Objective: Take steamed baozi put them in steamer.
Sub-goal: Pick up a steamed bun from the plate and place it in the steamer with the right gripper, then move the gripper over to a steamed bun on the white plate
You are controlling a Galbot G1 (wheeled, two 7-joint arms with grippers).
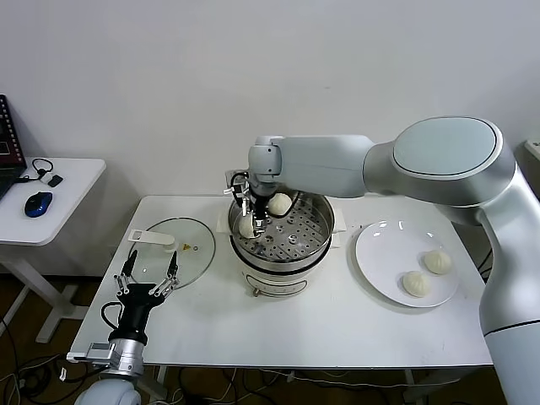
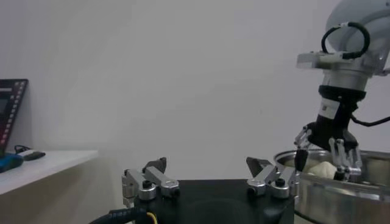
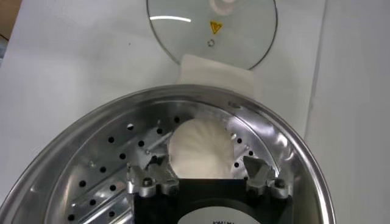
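White table (image 1: 337,329): steamer (image 1: 316,245) holds two baozi (image 1: 279,203), plate (image 1: 380,261) two.

Even, bright light falls from above across the head view; the white worktop (image 1: 278,329) shows only soft, short shadows under the steamer (image 1: 282,239) and the plate (image 1: 407,262). The steamer's steel wall carries bright glints, and in the right wrist view its rim gleams while the perforated tray darkens toward the near side. The glass lid (image 3: 211,27) shows a thin white reflection streak. The left wrist view is dimmer and greyish, with slightly soft detail throughout.
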